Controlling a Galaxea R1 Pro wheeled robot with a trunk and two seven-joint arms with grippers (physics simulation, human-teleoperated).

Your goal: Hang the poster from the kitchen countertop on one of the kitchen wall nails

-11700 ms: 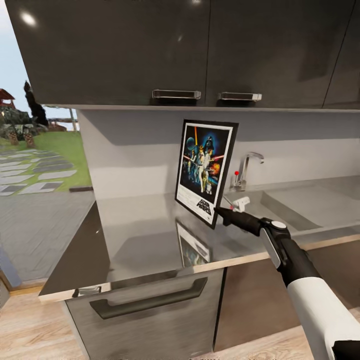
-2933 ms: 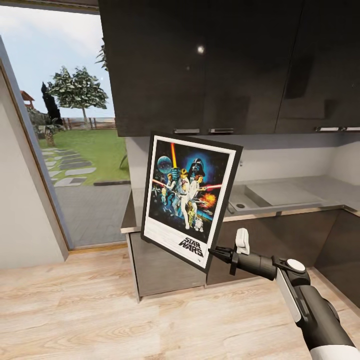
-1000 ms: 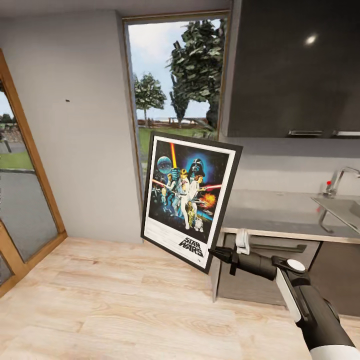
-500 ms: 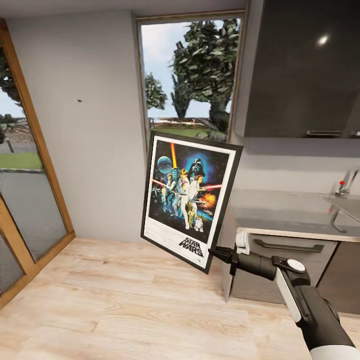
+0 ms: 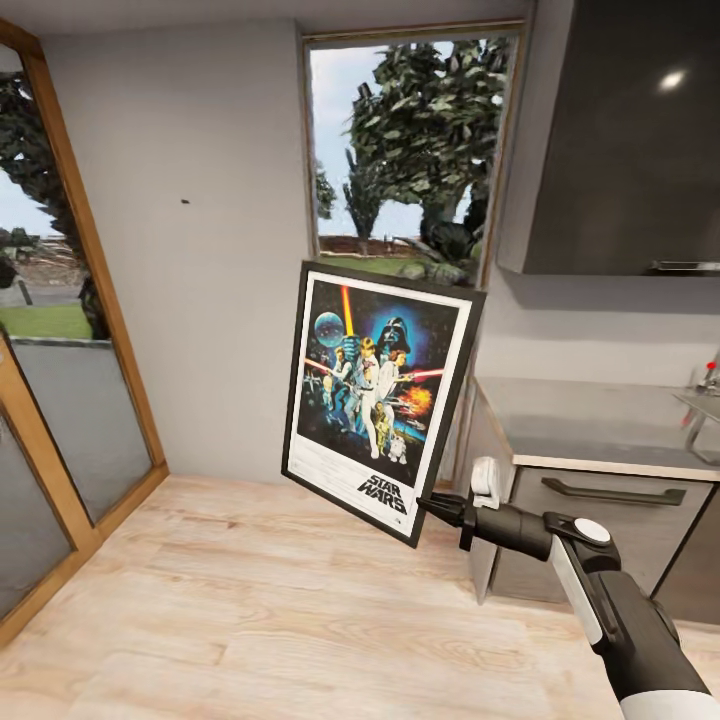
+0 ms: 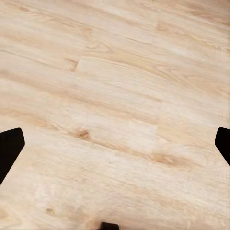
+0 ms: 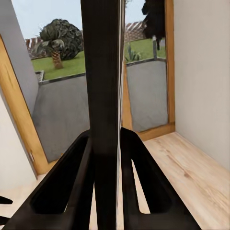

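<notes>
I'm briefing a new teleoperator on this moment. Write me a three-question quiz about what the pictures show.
1. True or false: the framed Star Wars poster lies flat on the glossy grey countertop.
2. Which corner of the poster do the right gripper's jaws clamp?
A. top left
B. bottom right
C. top right
3. Fill in: the tiny dark wall nail sits on the grey wall between the wood-framed glass door and the ____.

Key: 1 false; 2 B; 3 window.

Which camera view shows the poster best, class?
The head view: the poster shows its whole printed face, pinched at its lower corner by the right gripper. The right wrist view gives just its dark edge between the fingers; the left wrist view shows floor.
</notes>
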